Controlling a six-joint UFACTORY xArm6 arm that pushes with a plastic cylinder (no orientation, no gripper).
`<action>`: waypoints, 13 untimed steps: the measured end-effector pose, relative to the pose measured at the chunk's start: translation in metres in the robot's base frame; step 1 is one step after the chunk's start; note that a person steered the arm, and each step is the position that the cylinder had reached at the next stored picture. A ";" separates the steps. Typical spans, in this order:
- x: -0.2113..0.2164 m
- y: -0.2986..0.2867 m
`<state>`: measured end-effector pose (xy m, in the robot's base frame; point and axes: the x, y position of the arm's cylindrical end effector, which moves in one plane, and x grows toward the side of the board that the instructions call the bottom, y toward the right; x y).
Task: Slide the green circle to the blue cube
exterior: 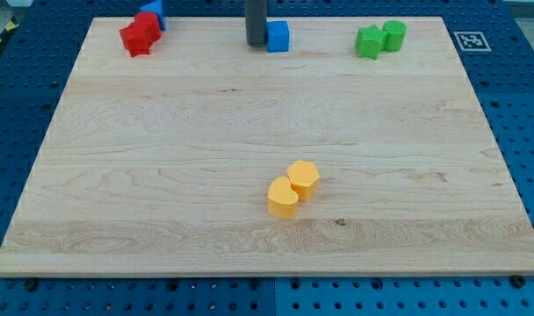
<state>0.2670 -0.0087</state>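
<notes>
The green circle [394,35] stands near the view's top right, touching a green star-shaped block [369,41] on its left. The blue cube [277,36] sits at the view's top centre. My rod comes down from the top edge, and my tip [255,44] rests on the board just left of the blue cube, touching or nearly touching it. The tip is far to the left of the green circle.
A red star-shaped block [137,38] and another red block [147,24] sit at the top left with a blue block [155,10] behind them. Two yellow blocks [283,197] [303,176] touch each other below the centre. The wooden board [249,123] lies on a blue pegboard.
</notes>
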 end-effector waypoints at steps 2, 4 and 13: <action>0.054 0.153; 0.039 0.286; -0.039 0.084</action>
<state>0.2280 0.0756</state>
